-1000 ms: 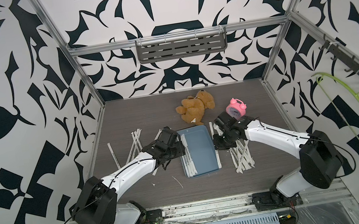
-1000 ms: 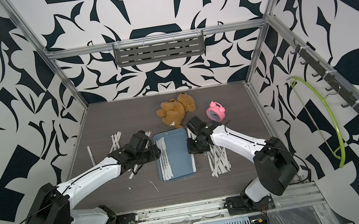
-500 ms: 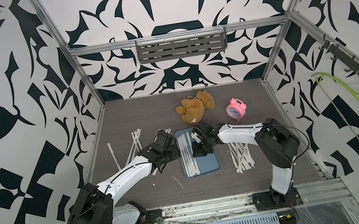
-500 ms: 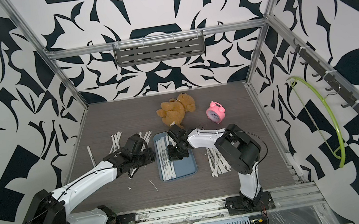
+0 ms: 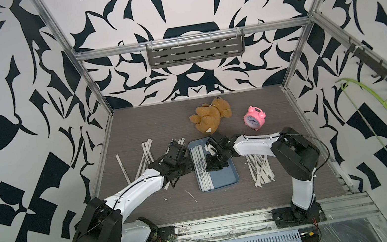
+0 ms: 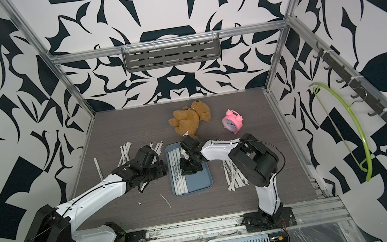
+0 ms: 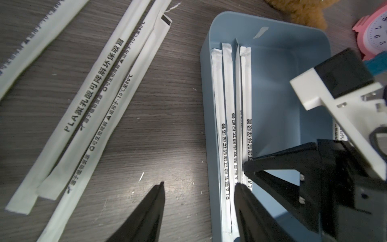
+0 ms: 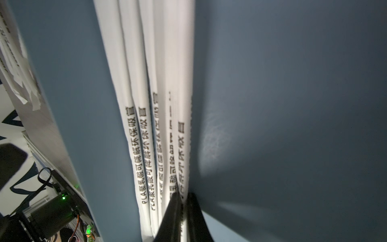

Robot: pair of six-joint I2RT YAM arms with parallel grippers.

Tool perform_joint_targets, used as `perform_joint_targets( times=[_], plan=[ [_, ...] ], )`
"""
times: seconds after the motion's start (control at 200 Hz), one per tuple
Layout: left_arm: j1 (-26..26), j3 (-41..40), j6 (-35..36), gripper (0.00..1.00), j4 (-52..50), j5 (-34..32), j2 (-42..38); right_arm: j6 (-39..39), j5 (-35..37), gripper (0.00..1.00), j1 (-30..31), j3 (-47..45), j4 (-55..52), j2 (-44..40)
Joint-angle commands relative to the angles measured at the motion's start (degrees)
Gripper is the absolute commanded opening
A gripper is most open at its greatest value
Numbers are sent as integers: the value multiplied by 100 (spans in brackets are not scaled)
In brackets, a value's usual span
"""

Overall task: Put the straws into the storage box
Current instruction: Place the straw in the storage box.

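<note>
The storage box (image 5: 224, 177) (image 6: 200, 180) is a shallow blue-grey tray mid-table. Several white paper-wrapped straws (image 5: 200, 167) (image 6: 176, 173) lie side by side along its left wall. My right gripper (image 5: 216, 166) (image 6: 190, 170) is down inside the box, its jaws nearly together on the straw nearest the middle (image 8: 184, 146); the gripper (image 8: 184, 194) shows at that straw's printed end. My left gripper (image 5: 187, 166) (image 7: 199, 184) stands open and empty, above the table just left of the box's left wall (image 7: 206, 125). Loose straws (image 5: 146, 154) (image 7: 100, 83) lie left of the box, and a pile (image 5: 259, 169) lies to its right.
A brown teddy bear (image 5: 211, 117) and a pink alarm clock (image 5: 254, 119) sit behind the box. Small white scraps (image 5: 191, 196) lie in front of it. A grey slotted shelf (image 5: 196, 52) hangs on the back wall, a green hanger on the right wall.
My right gripper has swung left from the right-hand pile into the box and come down beside the straws there. The left gripper has shifted only slightly and stays open.
</note>
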Motion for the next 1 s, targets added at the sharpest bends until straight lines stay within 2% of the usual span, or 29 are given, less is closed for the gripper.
perform_joint_targets(
  times=[0.0,0.18,0.205,0.42,0.51,0.535,0.615,0.68,0.78,0.995],
  plan=[
    [50,75,113,60,-250,-85,-60,-253,225,16,-2,160,-483,-27],
    [287,158,376,59,-470,-100,-61,-366,337,21,-4,255,-683,-136],
    [343,163,417,59,-496,-82,-252,-369,336,21,-5,264,-692,-161],
    [1061,296,983,55,-822,203,-381,-581,603,27,-4,494,-1230,-570],
    [1319,467,1319,46,-1041,298,-151,-687,834,28,-14,601,-1507,-873],
    [1343,529,1409,44,-1147,263,120,-694,888,28,-17,621,-1577,-939],
    [1500,840,1617,40,-1687,-245,537,-690,1036,28,-20,631,-1674,-1120],
    [1882,961,1681,39,-1831,-423,672,-619,1111,28,-14,569,-1650,-1230],
    [2502,977,1609,45,-1538,-72,681,-489,1126,27,-12,446,-1502,-1275],
    [2917,1471,1627,44,-1354,-284,1473,-474,1115,26,2,464,-1403,-1161]
  ],
)
